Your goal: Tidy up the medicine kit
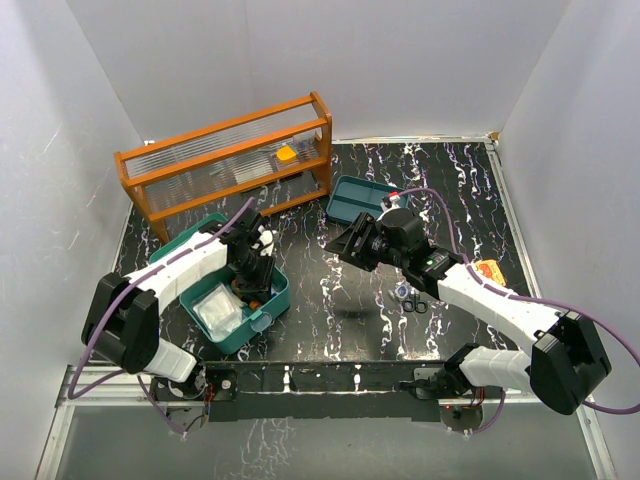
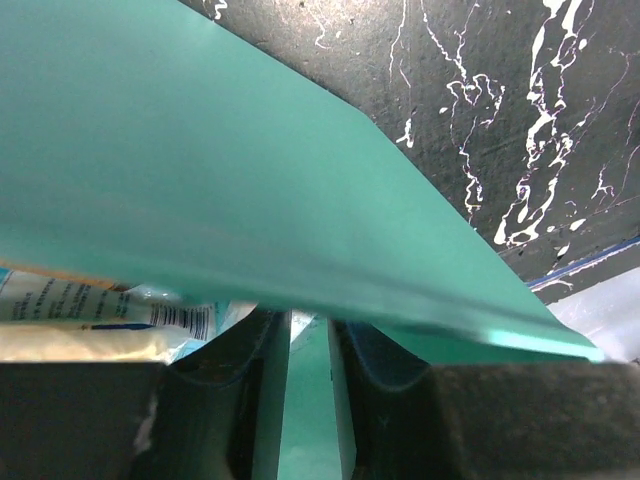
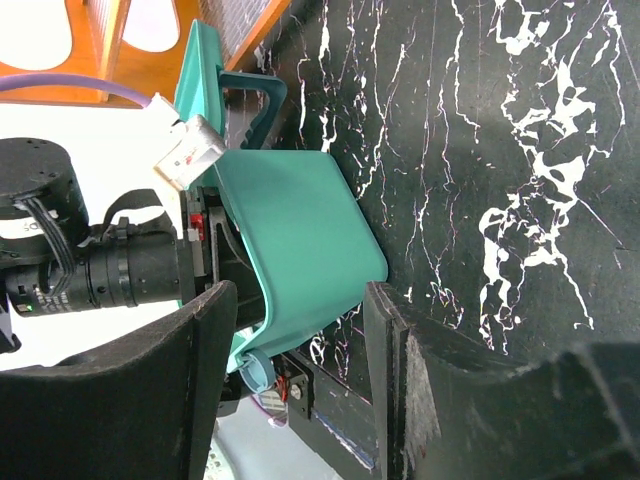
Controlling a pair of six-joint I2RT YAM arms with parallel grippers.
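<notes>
Up close, the left gripper (image 2: 308, 400) has its fingers drawn in tight with teal plastic showing behind them, and it is reaching inside a wall of the medicine kit (image 2: 200, 150). Printed packets (image 2: 90, 300) show just inside that wall. From above, the kit's box (image 1: 277, 300) sits at the near left of the black marble table (image 1: 330, 290), lid thrown back toward the wooden rack (image 1: 225, 150), with a clear plastic bag (image 1: 218, 308) lying inside. Its shallow tray insert (image 1: 355, 195) lies apart, just in front of the rack's right end. Over to the right gripper (image 1: 345, 245): it hangs above bare table between box and tray, jaws spread and holding nothing. Scissors (image 1: 416, 302) rest on the table beside the right forearm.
</notes>
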